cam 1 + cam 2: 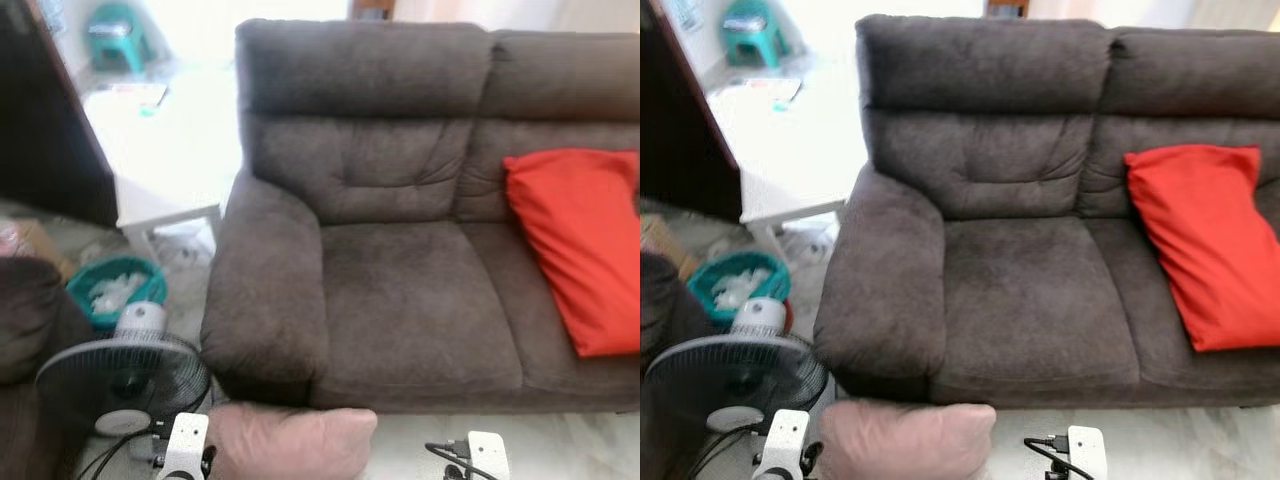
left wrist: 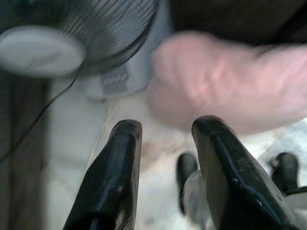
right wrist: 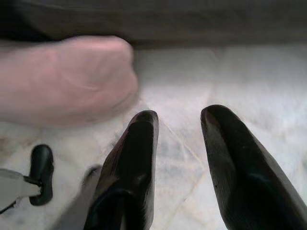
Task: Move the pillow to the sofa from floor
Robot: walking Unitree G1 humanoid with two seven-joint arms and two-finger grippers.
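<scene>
Pink pillow [image 1: 290, 440] lies on the floor [image 3: 230, 76] against the brown sofa [image 1: 420, 300]. Left gripper [image 2: 165, 127] and right gripper [image 3: 180, 115] flank it, jaws open, empty.

Pale marble floor [image 1: 560, 430] runs under the furniture. A white table [image 1: 160, 150] stands in bright light, with a green stool [image 1: 118, 32] beyond it. A black fan [image 1: 120, 378] and a teal basket [image 1: 115, 285] sit near it.

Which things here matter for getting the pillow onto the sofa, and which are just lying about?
Job:
pink pillow on the floor
sofa
left gripper, right gripper, jaws open

Lying about:
red cushion
fan
green basket
white table
green stool
</scene>
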